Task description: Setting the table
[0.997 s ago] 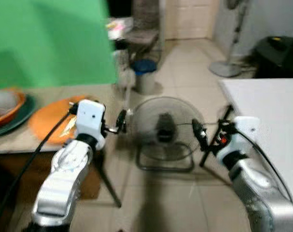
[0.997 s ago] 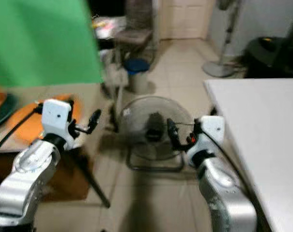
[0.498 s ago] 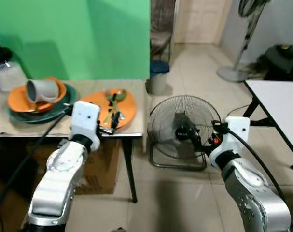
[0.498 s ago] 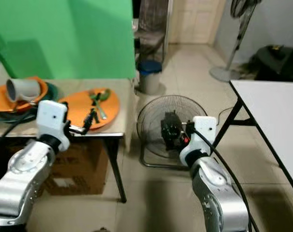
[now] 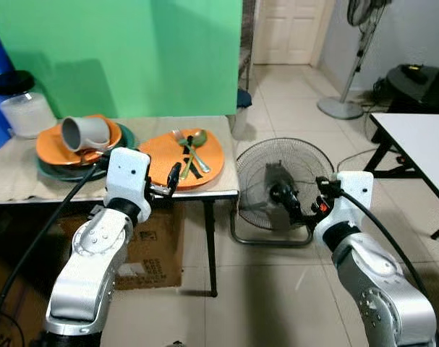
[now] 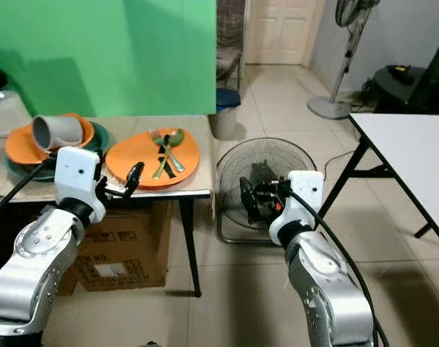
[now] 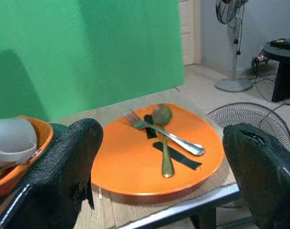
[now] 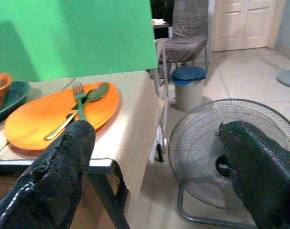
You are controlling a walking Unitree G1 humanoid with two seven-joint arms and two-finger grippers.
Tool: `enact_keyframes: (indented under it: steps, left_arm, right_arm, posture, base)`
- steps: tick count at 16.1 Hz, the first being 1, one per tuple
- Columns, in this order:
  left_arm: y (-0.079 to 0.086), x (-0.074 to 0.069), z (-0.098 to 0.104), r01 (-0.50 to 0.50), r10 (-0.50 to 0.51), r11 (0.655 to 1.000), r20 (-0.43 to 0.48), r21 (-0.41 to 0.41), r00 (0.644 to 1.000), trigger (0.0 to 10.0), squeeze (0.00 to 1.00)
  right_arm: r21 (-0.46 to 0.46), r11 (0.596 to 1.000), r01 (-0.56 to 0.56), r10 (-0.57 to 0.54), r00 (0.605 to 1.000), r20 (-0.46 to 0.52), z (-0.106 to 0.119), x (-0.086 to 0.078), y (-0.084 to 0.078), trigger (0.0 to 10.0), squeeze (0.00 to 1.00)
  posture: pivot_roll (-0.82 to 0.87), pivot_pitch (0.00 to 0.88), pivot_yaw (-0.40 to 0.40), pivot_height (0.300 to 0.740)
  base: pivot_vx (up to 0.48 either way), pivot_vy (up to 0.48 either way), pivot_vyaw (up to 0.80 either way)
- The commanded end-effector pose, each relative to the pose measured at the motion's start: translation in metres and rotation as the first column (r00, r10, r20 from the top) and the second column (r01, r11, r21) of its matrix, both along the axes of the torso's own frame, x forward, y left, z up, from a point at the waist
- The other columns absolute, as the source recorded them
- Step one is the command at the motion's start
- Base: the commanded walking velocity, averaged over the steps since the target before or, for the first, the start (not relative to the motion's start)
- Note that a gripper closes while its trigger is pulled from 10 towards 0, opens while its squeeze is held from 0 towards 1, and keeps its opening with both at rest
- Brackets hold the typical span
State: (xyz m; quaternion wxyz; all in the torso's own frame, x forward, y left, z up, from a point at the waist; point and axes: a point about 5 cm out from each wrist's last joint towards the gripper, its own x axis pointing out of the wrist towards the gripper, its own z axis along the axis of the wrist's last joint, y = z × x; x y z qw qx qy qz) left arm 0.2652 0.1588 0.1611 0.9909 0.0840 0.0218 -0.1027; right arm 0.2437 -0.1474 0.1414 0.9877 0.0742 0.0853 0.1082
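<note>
An orange plate (image 5: 184, 152) lies near the right end of a low table (image 5: 16, 189), with a fork (image 7: 140, 123) and a spoon (image 7: 162, 114) crossed on it. Further left, a grey cup (image 5: 85, 132) lies on its side in an orange bowl (image 5: 49, 147) stacked on a green plate (image 6: 16, 166). My left gripper (image 5: 172, 177) is open and empty, hovering at the table's front edge just before the orange plate. My right gripper (image 5: 288, 202) is open and empty too, held off the table's right end in front of the floor fan.
A floor fan (image 5: 277, 181) stands on the tiles right of the table. A cardboard box (image 5: 143, 246) sits under the table. A white table (image 5: 422, 137) is at the far right. A lidded jar (image 5: 20, 108) stands at the table's back left. A blue-lidded bin (image 8: 188, 86) and a chair (image 8: 185, 36) are behind.
The camera has swung left and steadied, so the table with the dishes now sits further into view and sharp. Both arms keep the same raised pose with open fingers.
</note>
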Motion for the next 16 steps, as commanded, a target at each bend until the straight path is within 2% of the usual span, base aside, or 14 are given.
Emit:
enact_keyframes:
  steps: [1, 10, 16]
  left_arm:
    - [-0.002, 0.002, 0.004, 0.008, -0.008, 1.000, 0.012, -0.006, 1.000, 10.0, 0.00]
    - [-0.003, 0.002, 0.008, 0.023, -0.024, 0.999, 0.030, 0.022, 0.999, 10.0, 0.00]
    - [-0.003, 0.002, 0.007, 0.042, -0.043, 0.999, 0.026, 0.025, 0.999, 10.0, 0.00]
  right_arm:
    - [-0.002, 1.000, -0.021, 0.021, 1.000, 0.009, 0.003, 0.001, 0.001, 10.0, 1.00]
    - [-0.028, 0.996, -0.087, 0.087, 0.996, 0.023, 0.006, 0.008, 0.008, 10.0, 1.00]
    - [-0.037, 0.997, -0.068, 0.069, 0.997, 0.023, 0.006, 0.012, 0.006, 10.0, 1.00]
  posture:
    - [0.10, 0.000, 0.030, 0.740]
    - [0.11, 0.000, 0.010, 0.740]
    - [0.11, 0.000, 0.007, 0.740]
  base:
    - [0.000, 0.000, 0.80]
    - [0.264, 0.000, 0.79]
    - [0.298, 0.000, 0.00]
